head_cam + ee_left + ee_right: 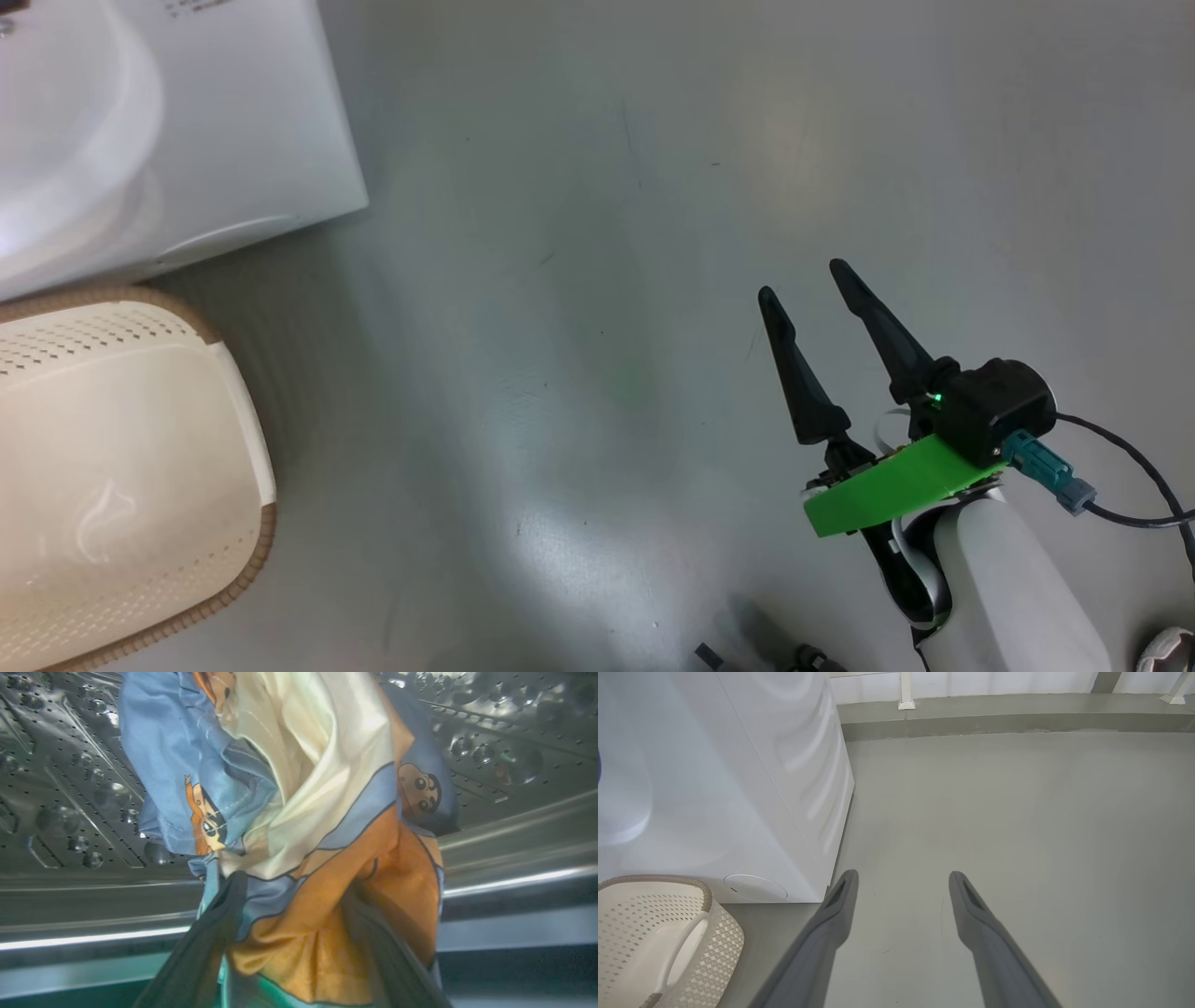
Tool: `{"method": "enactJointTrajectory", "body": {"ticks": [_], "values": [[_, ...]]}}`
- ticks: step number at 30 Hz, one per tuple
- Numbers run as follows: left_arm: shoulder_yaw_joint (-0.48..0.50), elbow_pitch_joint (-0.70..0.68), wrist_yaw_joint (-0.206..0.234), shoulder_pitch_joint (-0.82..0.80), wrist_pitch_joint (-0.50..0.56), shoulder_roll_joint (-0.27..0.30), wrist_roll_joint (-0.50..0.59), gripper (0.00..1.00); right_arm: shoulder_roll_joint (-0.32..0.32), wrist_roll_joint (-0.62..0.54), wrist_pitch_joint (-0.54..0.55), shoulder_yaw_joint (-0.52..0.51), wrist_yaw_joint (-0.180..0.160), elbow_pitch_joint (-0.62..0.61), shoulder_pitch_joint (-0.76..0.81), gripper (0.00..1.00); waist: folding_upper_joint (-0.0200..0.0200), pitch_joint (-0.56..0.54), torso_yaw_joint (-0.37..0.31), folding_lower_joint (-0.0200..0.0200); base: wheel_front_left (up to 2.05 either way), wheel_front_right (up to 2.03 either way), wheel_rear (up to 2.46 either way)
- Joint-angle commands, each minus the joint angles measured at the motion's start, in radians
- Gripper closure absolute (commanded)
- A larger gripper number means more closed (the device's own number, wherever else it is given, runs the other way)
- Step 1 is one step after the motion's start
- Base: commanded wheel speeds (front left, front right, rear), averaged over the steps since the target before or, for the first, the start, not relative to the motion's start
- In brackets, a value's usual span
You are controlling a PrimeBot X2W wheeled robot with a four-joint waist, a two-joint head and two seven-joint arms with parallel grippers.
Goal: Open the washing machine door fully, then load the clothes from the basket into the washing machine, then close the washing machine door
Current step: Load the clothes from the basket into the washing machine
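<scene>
Crumpled silky clothes [299, 812] seemingly rest against perforated steel drum [70, 788].

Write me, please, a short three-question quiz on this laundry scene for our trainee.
1. True or false: the right hand is open, with nothing between its fingers.
2. The clothes between the fingers of the left hand are in: A a sink; B the steel drum; C a drawer.
3. Missing word: the cream perforated thing by the washing machine is a ____.
Key: 1 true; 2 B; 3 basket.
</scene>
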Motion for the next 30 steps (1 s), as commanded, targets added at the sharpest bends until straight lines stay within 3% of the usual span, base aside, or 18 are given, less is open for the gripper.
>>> {"method": "enactJointTrajectory", "body": {"ticks": [1, 6, 8, 17, 30], "values": [[0.0, 0.002, -0.004, -0.006, 0.017, 0.04, -0.001, 0.0, 0.001, 0.012, -0.005, 0.019, 0.003, -0.021, 0.007, 0.0, 0.0, 0.0, -0.002, 0.0, 0.0, 0.0, 0.0], [-0.034, 0.02, -0.01, -0.008, 0.025, 0.034, -0.008, 0.0, 0.001, 0.013, -0.005, 0.015, 0.003, -0.017, 0.008, 0.0, 0.0, -0.006, -0.003, 0.0, 0.0, 0.0, 0.0], [-0.042, 0.025, -0.011, -0.009, 0.022, 0.033, -0.014, 1.0, 0.001, 0.015, -0.005, 0.016, 0.003, -0.017, 0.008, 0.0, 0.0, -0.008, -0.003, 0.0, 0.0, 0.0, 0.0], [-0.057, 0.024, -0.009, -0.028, -0.014, 0.04, -0.044, 1.0, 0.001, 0.012, -0.005, 0.013, 0.003, -0.019, 0.008, 0.0, 0.0, -0.011, 0.002, 0.0, 0.0, 0.0, 0.0], [0.016, -0.005, 0.131, -0.143, -0.341, 0.054, -0.076, 1.0, 0.001, 0.011, -0.005, 0.017, 0.003, -0.026, 0.006, 0.0, 0.0, 0.016, 0.006, 0.0, 0.0, 0.0, 0.0]]}}
